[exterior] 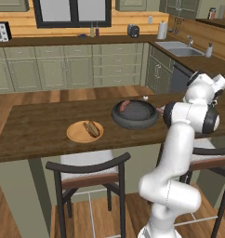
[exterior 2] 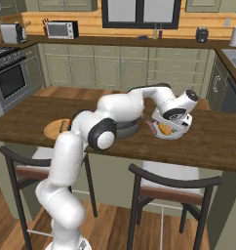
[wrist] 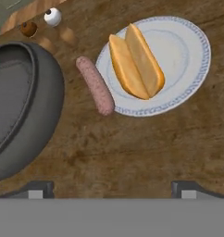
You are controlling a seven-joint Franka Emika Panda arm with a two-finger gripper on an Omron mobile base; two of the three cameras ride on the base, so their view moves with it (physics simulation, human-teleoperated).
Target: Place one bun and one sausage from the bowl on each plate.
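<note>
Dark grey bowl (wrist: 21,106); pinkish-brown sausage (wrist: 95,85); orange-tan bun (wrist: 136,61); white plate (wrist: 188,55) with blue patterned rim, upper right of frame; brown wood-grain counter (wrist: 132,152); tan plate (exterior: 77,134).

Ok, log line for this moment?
hand open above white plate | bun on it | sausage on rim | bowl beside

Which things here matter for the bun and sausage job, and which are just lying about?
For the job: bowl, sausage in bowl, wooden plate, bun on wooden plate, white plate, bun on white plate, sausage against white plate's rim.

Lying about: white shaker, brown shaker, toaster, microwave, paper towel roll.
</note>
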